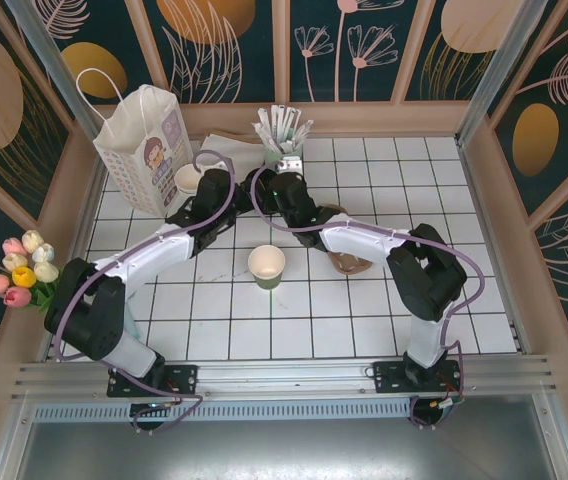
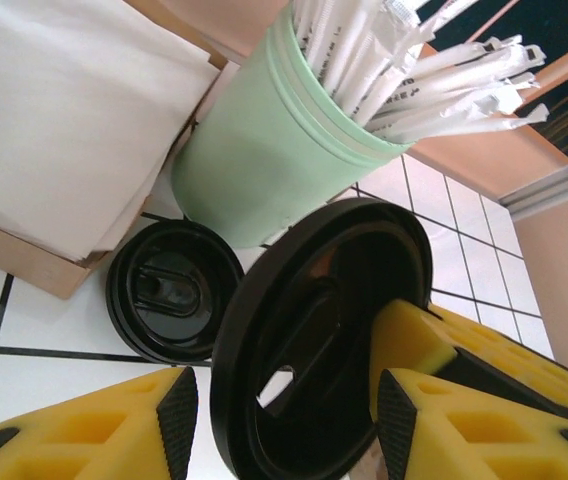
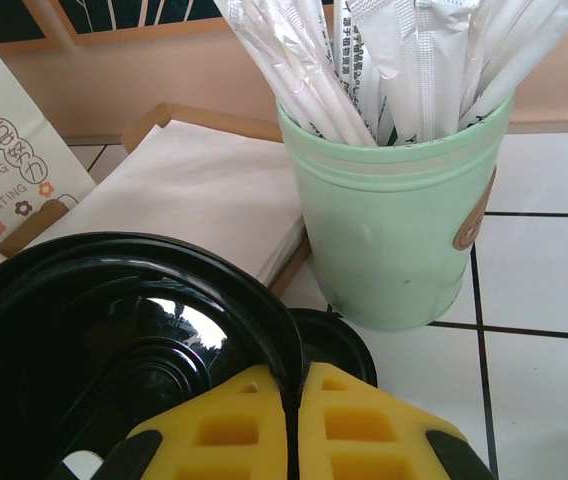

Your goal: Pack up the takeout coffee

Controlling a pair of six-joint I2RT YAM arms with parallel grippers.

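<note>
The green-sided paper cup (image 1: 266, 265) stands open and lidless on the white tiles at the middle of the table. Its black lid (image 2: 314, 340) hangs tilted on edge above the table at the back. My right gripper (image 3: 292, 385) is shut on that lid's rim (image 3: 114, 330); one of its yellow fingers (image 2: 419, 340) shows in the left wrist view. My left gripper (image 2: 286, 415) is open, one pad on each side of the lid, with a slim gap at the left pad. Seen from above, the left gripper (image 1: 247, 190) and right gripper (image 1: 269, 188) meet near the mint holder.
A second black lid (image 2: 169, 290) lies flat beside the mint green holder of white sticks (image 2: 264, 150). A tray of white napkins (image 2: 54, 110) sits left of it. A paper bag (image 1: 149, 135) and stacked cups (image 1: 186, 178) stand at the back left. A brown item (image 1: 349, 262) lies right of the cup.
</note>
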